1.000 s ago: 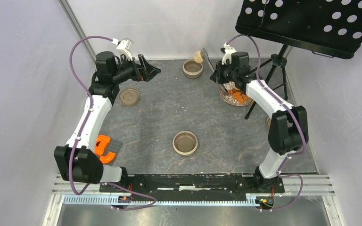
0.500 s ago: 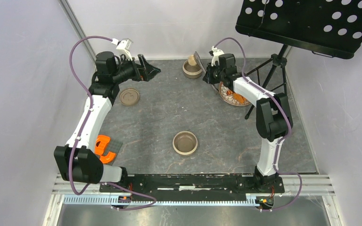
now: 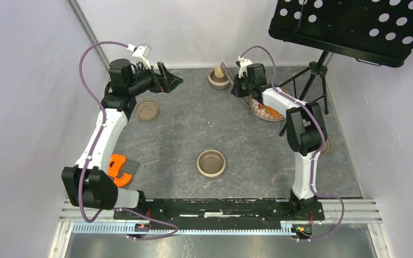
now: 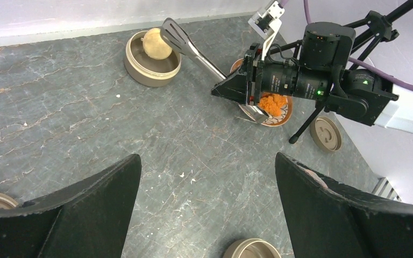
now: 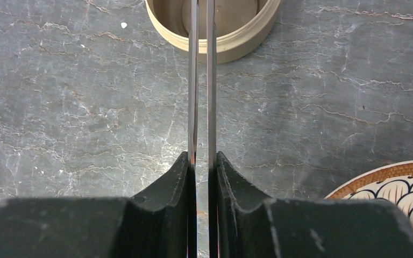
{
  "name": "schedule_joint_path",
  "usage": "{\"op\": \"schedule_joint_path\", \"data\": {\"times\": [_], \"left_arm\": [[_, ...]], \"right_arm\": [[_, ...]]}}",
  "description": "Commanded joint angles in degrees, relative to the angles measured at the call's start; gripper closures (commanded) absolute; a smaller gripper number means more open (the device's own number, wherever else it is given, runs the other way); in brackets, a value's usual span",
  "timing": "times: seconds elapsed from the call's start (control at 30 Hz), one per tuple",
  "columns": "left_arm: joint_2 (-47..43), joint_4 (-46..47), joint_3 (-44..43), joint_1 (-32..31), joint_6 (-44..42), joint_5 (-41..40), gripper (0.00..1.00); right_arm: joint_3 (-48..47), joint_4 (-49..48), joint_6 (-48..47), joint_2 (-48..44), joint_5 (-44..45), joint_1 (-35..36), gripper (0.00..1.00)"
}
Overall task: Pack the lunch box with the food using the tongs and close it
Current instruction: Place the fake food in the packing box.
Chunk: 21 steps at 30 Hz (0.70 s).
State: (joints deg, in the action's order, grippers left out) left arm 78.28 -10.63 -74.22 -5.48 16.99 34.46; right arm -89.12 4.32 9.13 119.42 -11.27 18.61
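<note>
My right gripper [image 3: 237, 86] is shut on the dark tongs [image 3: 227, 72] and squeezes their two slim arms [image 5: 193, 80] close together. At the tongs' tip [image 4: 173, 33] a pale bun [image 4: 157, 43] hangs over the far round tan lunch box bowl [image 3: 219, 80]; whether it rests inside I cannot tell. Orange crumbed food [image 4: 272, 102] is piled on the patterned plate [image 3: 259, 112], just right of that gripper. My left gripper [image 4: 207, 158] hovers open at the far left [image 3: 168, 79], holding nothing.
A second tan bowl [image 3: 211, 163] stands mid-table, and a tan lid [image 3: 147, 110] lies under my left arm. Another lid [image 4: 327, 134] lies right of the plate. A black music stand [image 3: 355, 21] and its tripod [image 3: 312, 72] crowd the far right. An orange object [image 3: 119, 166] lies near left.
My right gripper has carried the tongs and bun down and slightly leftward at the far bowl. The left arm has not moved.
</note>
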Motion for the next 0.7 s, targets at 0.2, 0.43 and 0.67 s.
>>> {"op": "schedule_joint_path", "data": {"times": [0.2,0.43,0.67], "left_arm": [[-0.02,0.46,-1.64,0.47,-2.83,-1.3,0.0],[-0.01,0.12,-1.81,0.55,-3.44,-1.32,0.0],[0.16,0.13,-1.84,0.64,-3.37,-1.32,0.0]], "right_arm": [[-2.98,-3.17,-2.5,2.23,2.05,0.02,1.0],[-3.33,-3.44,-3.02,3.32,2.6,0.02,1.0],[-3.36,-3.09,-3.59,3.32,4.21,-0.11,1.0]]}}
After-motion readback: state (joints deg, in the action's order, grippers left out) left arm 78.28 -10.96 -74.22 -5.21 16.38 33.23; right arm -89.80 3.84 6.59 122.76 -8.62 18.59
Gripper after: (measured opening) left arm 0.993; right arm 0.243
